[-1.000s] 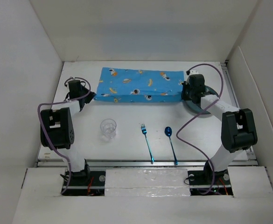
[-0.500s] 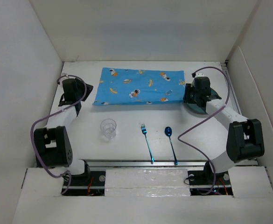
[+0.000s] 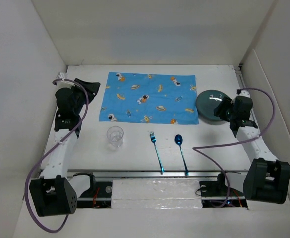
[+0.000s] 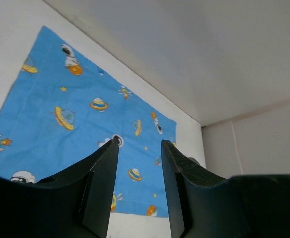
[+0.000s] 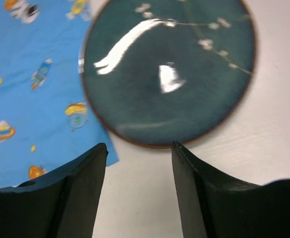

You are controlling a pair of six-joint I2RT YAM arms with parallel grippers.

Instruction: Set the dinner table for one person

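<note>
dinner table (image 3: 135, 158) is filling the view, white top carrying everything. placemat (image 3: 147, 98) is now lying spread flat at the far middle, no longer folded as a second ago. plate (image 3: 210, 105) is sitting against its right edge. left gripper (image 4: 139, 145) and right gripper (image 5: 139, 147), both spread and empty, are pulling back, the left rising, the right moving sideways. glass (image 3: 115, 136), fork (image 3: 156, 151), spoon (image 3: 181, 150) are waiting nearer; plate is likely going on next.

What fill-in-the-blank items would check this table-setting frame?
1. Seen from above, the dark plate lies at the placemat's ___ edge.
2. Between the glass and the spoon lies the ___.
3. The left gripper and right gripper are both ___, holding nothing.
Missing words: right; fork; open.
</note>
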